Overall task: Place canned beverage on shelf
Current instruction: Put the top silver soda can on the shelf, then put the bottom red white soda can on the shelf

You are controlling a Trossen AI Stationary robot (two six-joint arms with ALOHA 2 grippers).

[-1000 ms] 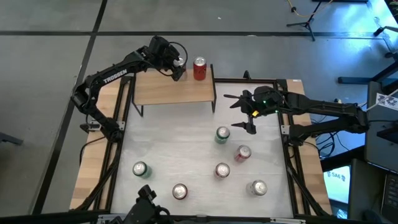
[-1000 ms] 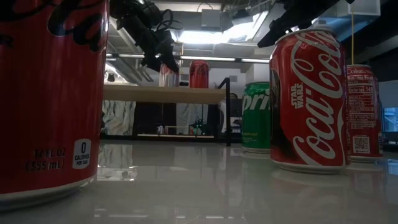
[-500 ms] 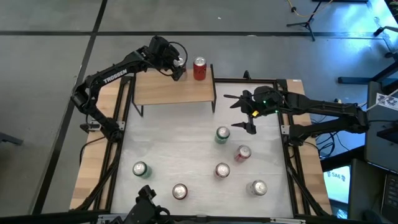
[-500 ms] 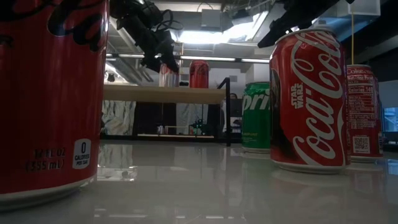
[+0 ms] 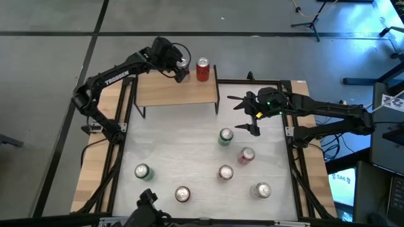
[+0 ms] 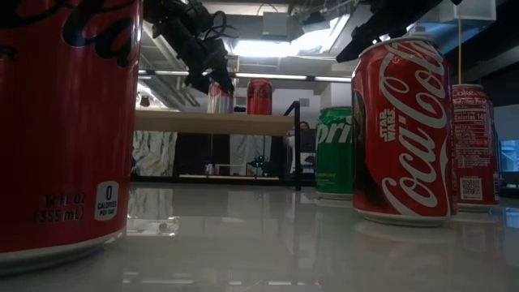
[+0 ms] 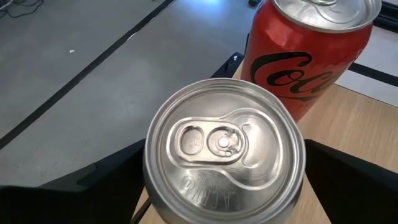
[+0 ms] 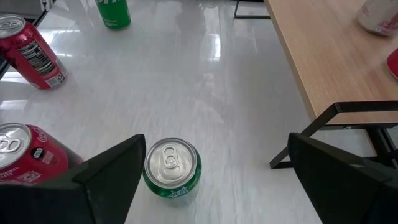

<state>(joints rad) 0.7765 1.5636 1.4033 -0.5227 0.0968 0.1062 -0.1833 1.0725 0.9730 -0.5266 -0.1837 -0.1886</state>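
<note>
High view: left claw point(image 5: 182, 64) astride can point(image 5: 183, 62) on shelf point(image 5: 175, 93).

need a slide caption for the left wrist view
Left hand open around a silver-topped can on the shelf, beside a red can.

Dim backlit low view, glare on tabletop point(image 8: 205, 56)

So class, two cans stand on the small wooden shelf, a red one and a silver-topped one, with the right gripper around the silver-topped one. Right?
Not quite. The left gripper is around the silver-topped can, as the high view shows. The right gripper hangs over the table. The red can and the shelf are as stated.
</note>
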